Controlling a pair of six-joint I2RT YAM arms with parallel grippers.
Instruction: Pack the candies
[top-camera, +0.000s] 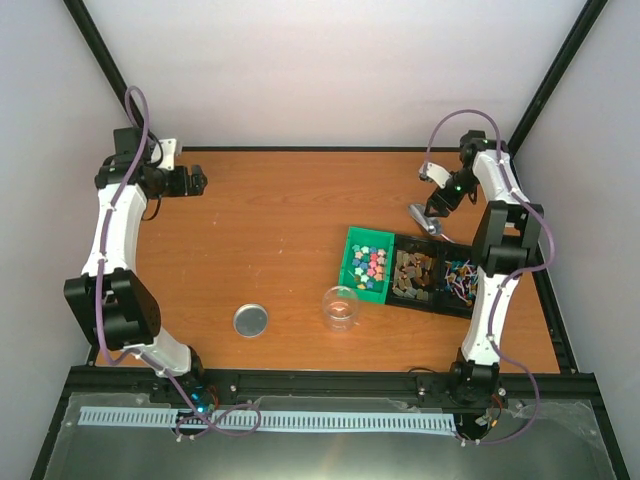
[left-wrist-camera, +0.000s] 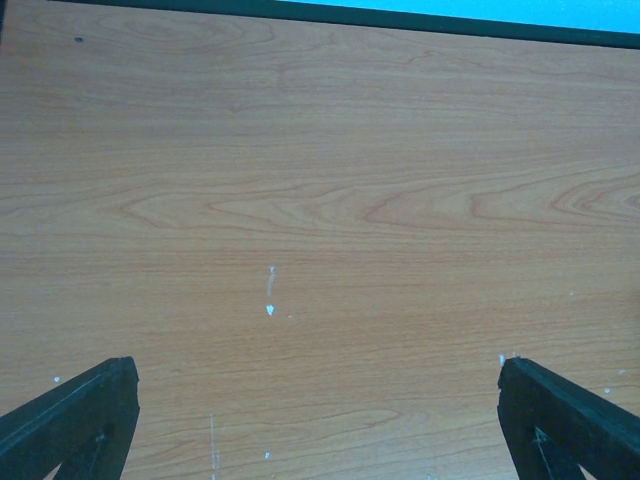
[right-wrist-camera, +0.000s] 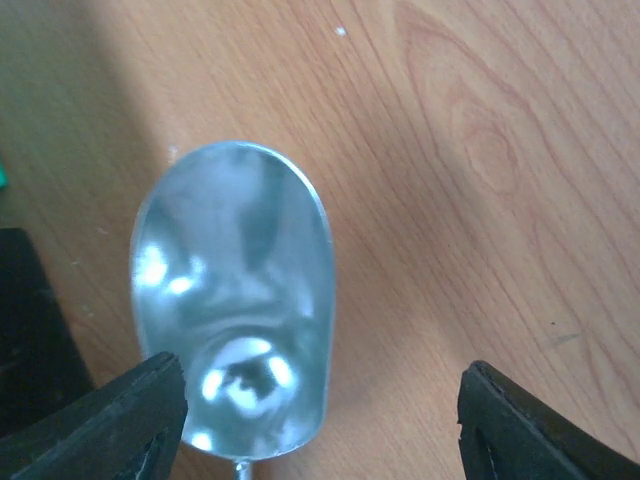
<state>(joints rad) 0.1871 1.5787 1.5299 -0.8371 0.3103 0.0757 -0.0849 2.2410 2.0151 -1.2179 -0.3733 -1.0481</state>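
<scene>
Many small bright candies lie in a green tray on the counter. Touching that tray's right side is a black tray holding brown lumps and coloured sticks. Just in front of the green tray stands a clear jar, with a round metal lid further left. Behind the tray lies a metal scoop. The right fingers are spread wide astride the scoop's bowl, not clamped; contact cannot be judged. The left fingers are spread wide and empty, well left of the tray.
</scene>
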